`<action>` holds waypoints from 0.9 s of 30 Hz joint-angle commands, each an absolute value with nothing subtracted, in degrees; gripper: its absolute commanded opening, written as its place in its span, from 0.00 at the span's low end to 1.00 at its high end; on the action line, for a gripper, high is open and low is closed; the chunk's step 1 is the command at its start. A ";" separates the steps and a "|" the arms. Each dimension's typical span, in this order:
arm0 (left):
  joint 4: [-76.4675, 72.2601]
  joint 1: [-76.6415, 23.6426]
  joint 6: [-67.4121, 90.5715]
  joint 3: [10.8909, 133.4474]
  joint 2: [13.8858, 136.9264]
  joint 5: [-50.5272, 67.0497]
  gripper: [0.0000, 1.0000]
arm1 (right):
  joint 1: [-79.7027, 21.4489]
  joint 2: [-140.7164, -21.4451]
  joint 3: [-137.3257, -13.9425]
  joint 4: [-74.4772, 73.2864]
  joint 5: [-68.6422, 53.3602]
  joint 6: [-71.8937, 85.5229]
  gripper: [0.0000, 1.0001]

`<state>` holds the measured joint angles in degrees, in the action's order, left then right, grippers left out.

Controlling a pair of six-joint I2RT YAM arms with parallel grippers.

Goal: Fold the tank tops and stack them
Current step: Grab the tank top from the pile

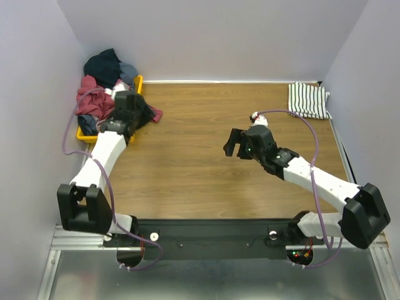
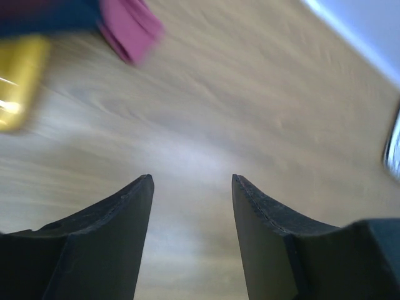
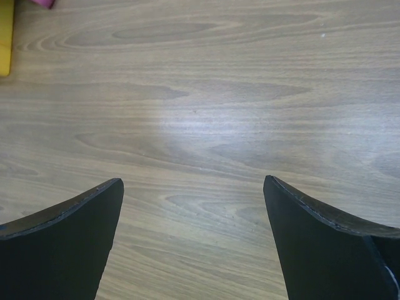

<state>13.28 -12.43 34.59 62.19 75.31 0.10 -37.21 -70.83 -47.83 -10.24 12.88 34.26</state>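
A dark red tank top (image 1: 94, 99) lies crumpled over the yellow tray (image 1: 136, 82) at the far left, one corner hanging onto the table; that corner shows blurred in the left wrist view (image 2: 130, 26). A white striped tank top (image 1: 307, 99) lies folded at the far right corner. My left gripper (image 1: 145, 111) is open and empty, just right of the tray beside the red cloth corner; in its own view (image 2: 190, 178) only bare wood lies between its fingers. My right gripper (image 1: 234, 144) is open and empty over the table's middle, with bare wood between its fingers (image 3: 194, 181).
Dark blue and grey clothes (image 1: 109, 65) are heaped at the back of the tray. The yellow tray's edge shows in both wrist views (image 2: 19, 81) (image 3: 5, 37). Walls close the table at left, back and right.
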 commanded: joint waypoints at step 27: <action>17.93 10.72 43.42 113.46 125.07 -13.01 0.35 | -37.35 -78.13 -50.71 -7.21 7.56 32.26 1.00</action>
<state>19.03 10.63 44.05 109.21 125.49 -12.47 -37.21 -78.35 -48.34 -9.78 7.88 33.17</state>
